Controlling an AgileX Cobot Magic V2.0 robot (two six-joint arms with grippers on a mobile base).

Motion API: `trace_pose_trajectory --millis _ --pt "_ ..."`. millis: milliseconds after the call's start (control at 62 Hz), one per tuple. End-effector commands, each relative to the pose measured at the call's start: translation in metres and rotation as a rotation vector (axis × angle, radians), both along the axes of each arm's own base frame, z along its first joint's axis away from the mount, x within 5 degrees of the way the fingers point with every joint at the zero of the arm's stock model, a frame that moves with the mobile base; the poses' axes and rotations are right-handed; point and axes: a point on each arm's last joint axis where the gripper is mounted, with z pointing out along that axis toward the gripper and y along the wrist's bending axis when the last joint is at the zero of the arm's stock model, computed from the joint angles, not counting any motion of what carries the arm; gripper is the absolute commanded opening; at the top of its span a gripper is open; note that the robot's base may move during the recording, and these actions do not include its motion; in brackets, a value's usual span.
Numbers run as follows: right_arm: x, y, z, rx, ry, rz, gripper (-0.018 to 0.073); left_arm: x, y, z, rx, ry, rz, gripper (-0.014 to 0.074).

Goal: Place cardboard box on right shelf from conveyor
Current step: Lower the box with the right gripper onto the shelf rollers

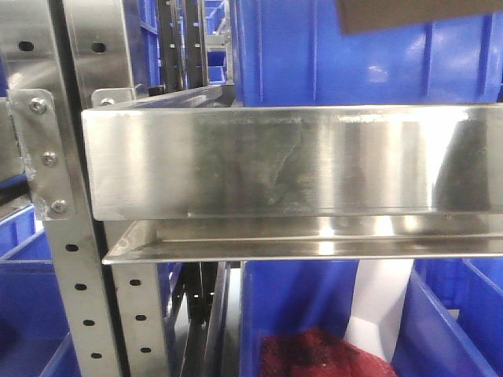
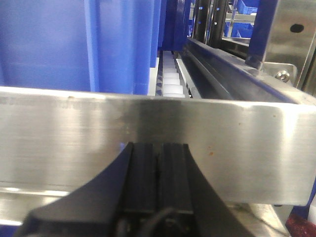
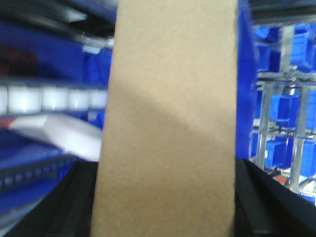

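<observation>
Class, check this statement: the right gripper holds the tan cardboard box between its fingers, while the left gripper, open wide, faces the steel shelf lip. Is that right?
One detail is wrong. In the left wrist view the left gripper is shut, its fingers pressed together, facing the shelf lip. The right gripper does hold the cardboard box.

Big blue plastic bins (image 1: 354, 55) crowd the racking above and below, and one bin at the bottom holds a dark red mesh bundle (image 1: 318, 353) with a white sheet (image 1: 381, 302) standing behind it; a grey perforated upright (image 1: 82, 290) rises at left, and white rollers (image 2: 170, 81) run back beside the bins
</observation>
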Motion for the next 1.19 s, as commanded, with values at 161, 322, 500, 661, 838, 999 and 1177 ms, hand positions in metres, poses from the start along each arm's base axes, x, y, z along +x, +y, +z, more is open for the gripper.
trace_pose_trajectory --millis 161,322,500,661,838,999,1177 --pt "0.023 -0.005 0.001 0.026 -0.186 -0.030 0.0215 -0.001 0.000 0.007 -0.007 -0.094 0.003 -0.0116" --pt "0.042 -0.007 -0.021 0.055 -0.149 -0.065 0.0215 -0.001 0.000 0.007 -0.007 -0.094 0.003 -0.0116" --pt "0.064 -0.006 -0.040 0.098 -0.099 -0.098 0.0215 -0.001 0.000 0.007 -0.007 -0.094 0.003 -0.0116" --pt "0.077 -0.002 -0.053 0.130 -0.058 -0.108 0.0215 -0.001 0.000 0.007 -0.007 -0.094 0.003 -0.0116" --pt "0.088 -0.002 -0.066 0.136 -0.015 -0.125 0.0224 -0.001 0.000 0.007 -0.007 -0.094 0.003 -0.0116" --pt "0.092 -0.005 -0.069 0.167 0.001 -0.152 0.0410 -0.001 0.000 0.007 -0.007 -0.094 0.003 -0.0116" --pt "0.092 -0.006 -0.069 0.195 0.005 -0.165 0.0644 -0.001 0.000 0.007 -0.007 -0.094 0.003 -0.0116"
